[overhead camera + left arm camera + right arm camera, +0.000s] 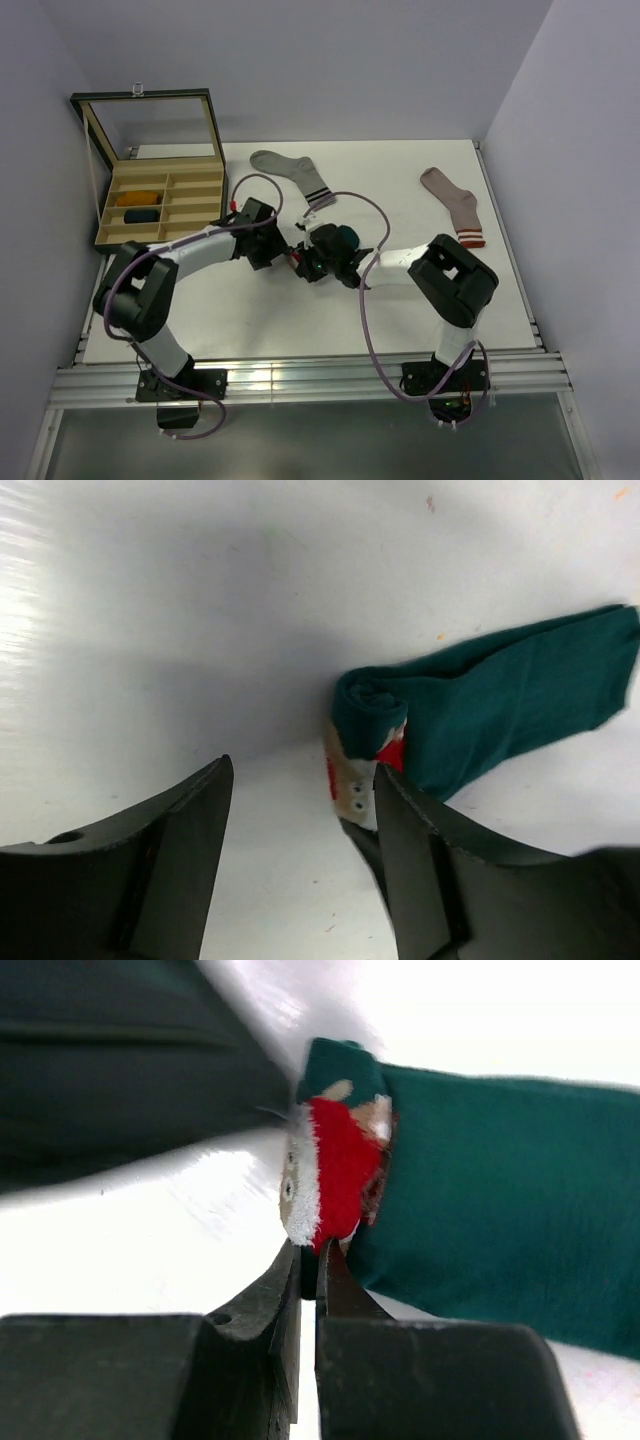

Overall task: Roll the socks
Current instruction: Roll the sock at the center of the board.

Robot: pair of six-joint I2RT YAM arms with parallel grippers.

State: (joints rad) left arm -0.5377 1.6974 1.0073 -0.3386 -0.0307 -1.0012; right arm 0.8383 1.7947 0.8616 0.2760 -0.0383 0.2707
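the dark teal sock (500,700) lies near the middle of the white tabletop (400,290), between the two arms. one end of it is wound into a short roll with the red and white figure showing on the outside, while the rest of it stretches out flat on the surface

the right tool (308,1255) has its fingers pressed narrow together, pinching the lower edge of that roll right at the red patch of the figure. the left tool (305,780) stands wide and holds nothing; one of its fingers (420,870) is just beside the rolled end and the other is well clear of it over bare tabletop

at the far left corner stands an open box (158,240) with its lid tilted up. in its left compartments sit the mustard-orange sock (140,198) and the navy sock (143,214), each bundled up, the navy one in the nearer slot

a grey sock (295,175) with dark stripes lies flat towards the back, and a pinkish-beige sock (455,205) with a red-striped cuff lies flat at the back right, both well apart from the tools
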